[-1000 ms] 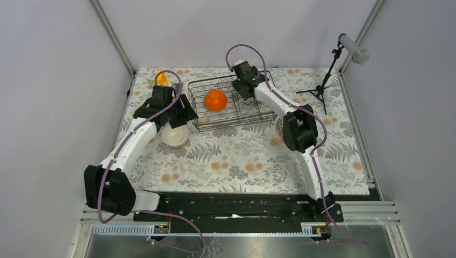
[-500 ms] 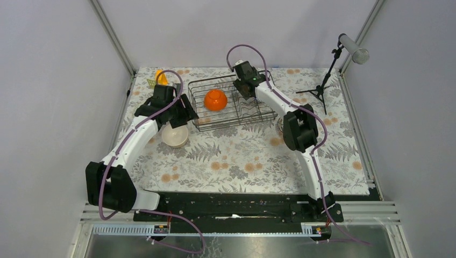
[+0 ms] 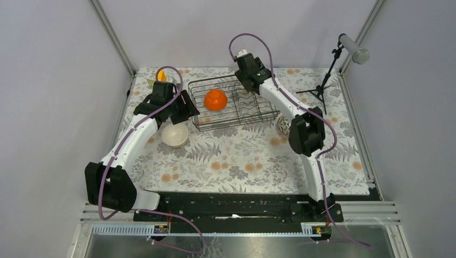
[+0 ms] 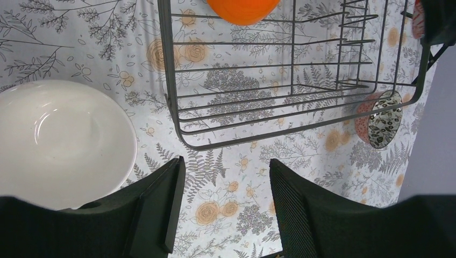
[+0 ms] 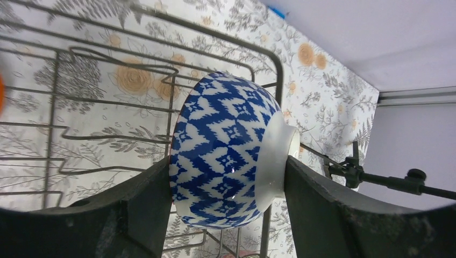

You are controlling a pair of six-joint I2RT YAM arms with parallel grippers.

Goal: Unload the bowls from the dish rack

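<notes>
As right gripper [image 5: 228, 215], clamped on zigzag bowl [image 5: 220, 156], lifts higher above dish rack [image 3: 235, 127] | left gripper [image 4: 226, 209] agape, empty | orange bowl [image 3: 215, 100] left inside.

Top cam overhead; wrist cams close, share dish rack [image 3: 253, 107].

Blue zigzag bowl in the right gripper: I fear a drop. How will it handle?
The blue zigzag bowl looks glossy, so probably slippery. Seemingly ceramic: rigid, likely to chip if dropped. The right gripper clamps rim to foot, so it may pivot.
</notes>
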